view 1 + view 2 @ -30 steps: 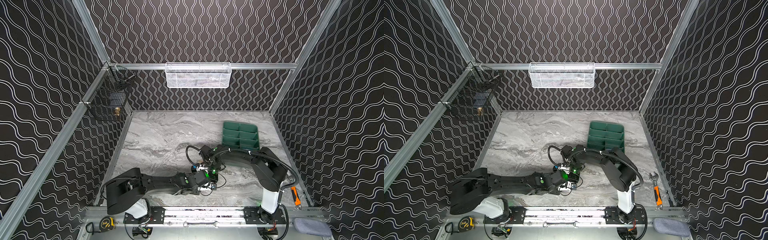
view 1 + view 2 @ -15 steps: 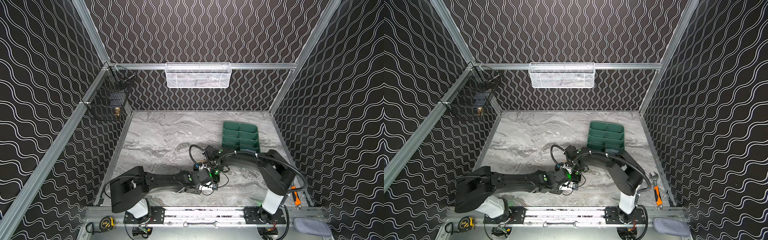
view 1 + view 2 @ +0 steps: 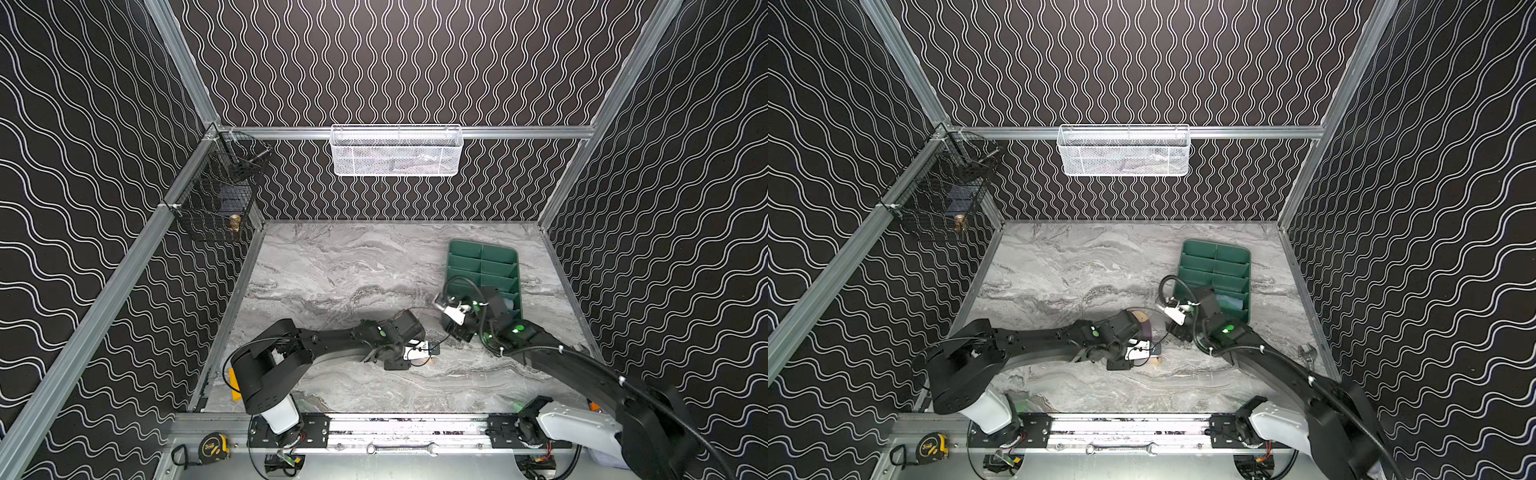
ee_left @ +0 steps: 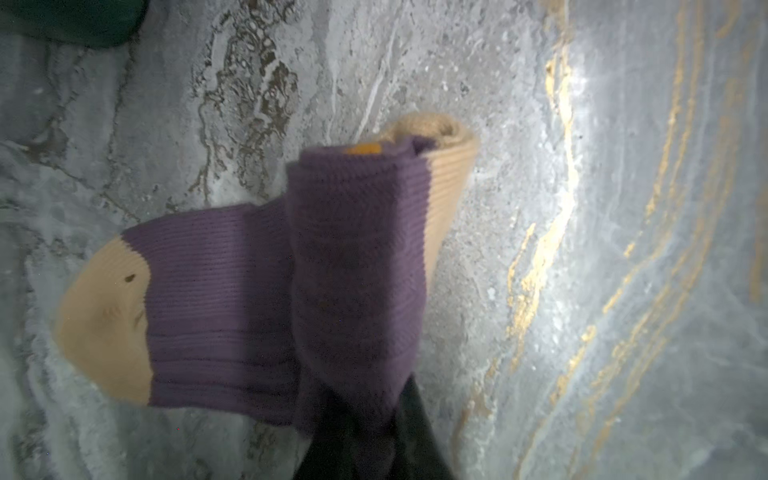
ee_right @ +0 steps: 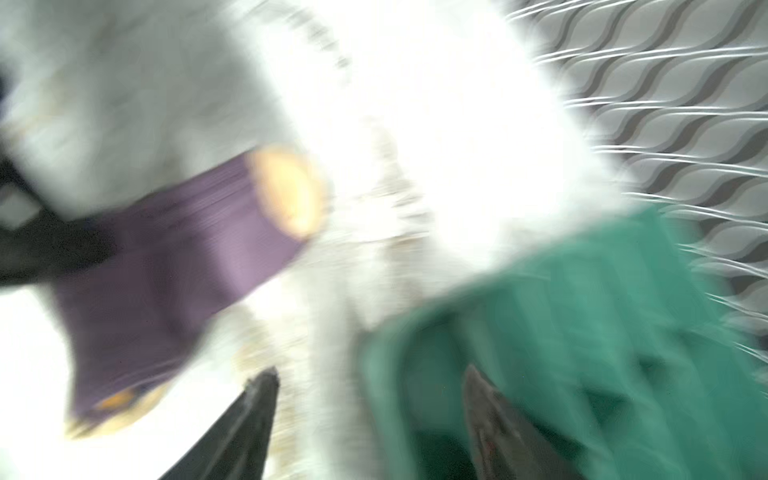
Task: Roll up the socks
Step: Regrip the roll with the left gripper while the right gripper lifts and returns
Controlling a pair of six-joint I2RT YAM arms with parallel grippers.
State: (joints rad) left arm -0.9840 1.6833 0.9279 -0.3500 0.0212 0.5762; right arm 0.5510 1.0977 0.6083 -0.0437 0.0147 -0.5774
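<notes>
Since a second ago your right arm had pulled back from the middle of the grey marbled tabletop (image 3: 332, 266) toward the dark green plastic divider tray (image 3: 482, 262), and its jaws had gone from closed to spread. Your left arm stayed low at the middle.

Right pincer (image 5: 374, 399): released, with nothing between its fingers. It hung over the tray's near edge. The right wrist view was badly smeared, so I judged the arm to be mid-move.

Left pincer (image 4: 361, 432): clenched on one end of the roll of the purple ribbed sock with tan toe and heel (image 4: 357, 270). Judgement: that pinch kept the roll from unwinding once the right side let go.

Sock position: on the tabletop, near the tray's near corner. One part was wound into a thick roll with tan heel fabric showing at its far end. The foot and tan toe (image 4: 99, 324) lay flat, not yet wound. Roll judged roughly half done.

A blue-green cloth bundle (image 3: 1229, 301) sat in a near compartment of the tray, mostly hidden by your right arm. It was possibly the second sock, but I could not confirm that.
</notes>
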